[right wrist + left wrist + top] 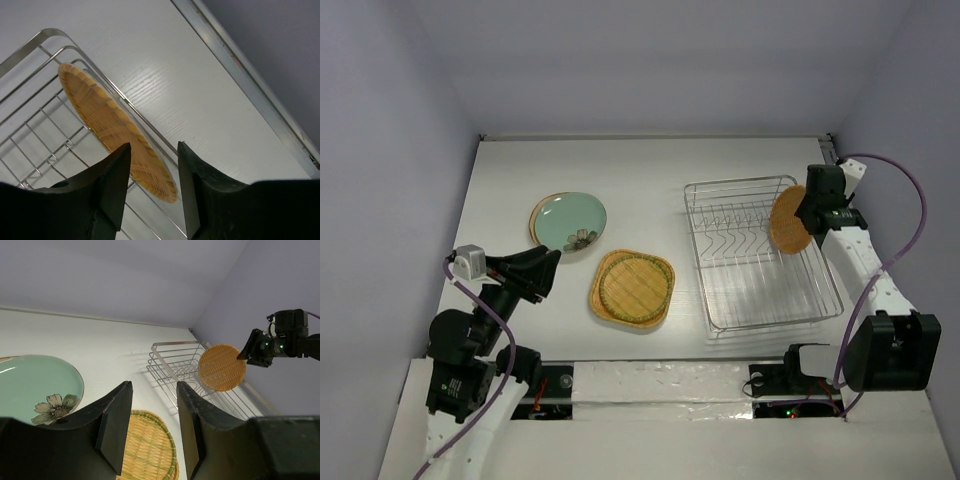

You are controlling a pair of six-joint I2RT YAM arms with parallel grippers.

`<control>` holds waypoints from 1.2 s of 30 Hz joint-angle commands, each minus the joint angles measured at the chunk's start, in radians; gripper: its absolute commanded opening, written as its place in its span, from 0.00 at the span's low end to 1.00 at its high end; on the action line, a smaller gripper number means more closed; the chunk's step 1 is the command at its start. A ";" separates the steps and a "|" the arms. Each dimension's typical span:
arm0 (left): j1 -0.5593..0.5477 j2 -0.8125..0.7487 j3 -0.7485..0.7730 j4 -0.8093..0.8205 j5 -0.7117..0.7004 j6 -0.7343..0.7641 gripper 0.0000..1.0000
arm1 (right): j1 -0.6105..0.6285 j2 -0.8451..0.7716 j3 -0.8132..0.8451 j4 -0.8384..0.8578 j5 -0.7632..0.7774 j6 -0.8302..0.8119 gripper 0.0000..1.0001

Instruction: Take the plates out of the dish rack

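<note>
A white rectangular bench (640, 170) with faint wood grain stood between plain pale lilac-grey walls (660, 60) at the back and both sides. A thin silver metal strip (250, 75) ran along its edge. The light was soft.

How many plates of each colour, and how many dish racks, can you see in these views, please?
Pale green plate: 1
Orange woven plates: 3, the rounded-square plate and the two round plates
Dish rack: 1
Total: 5
A tan rim showing beside the green plate may belong to another plate beneath it; I cannot tell.
</note>
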 commanded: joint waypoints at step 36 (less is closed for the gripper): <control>-0.005 -0.019 0.001 0.044 0.015 0.004 0.38 | 0.114 0.090 0.343 -0.038 0.194 -0.470 0.00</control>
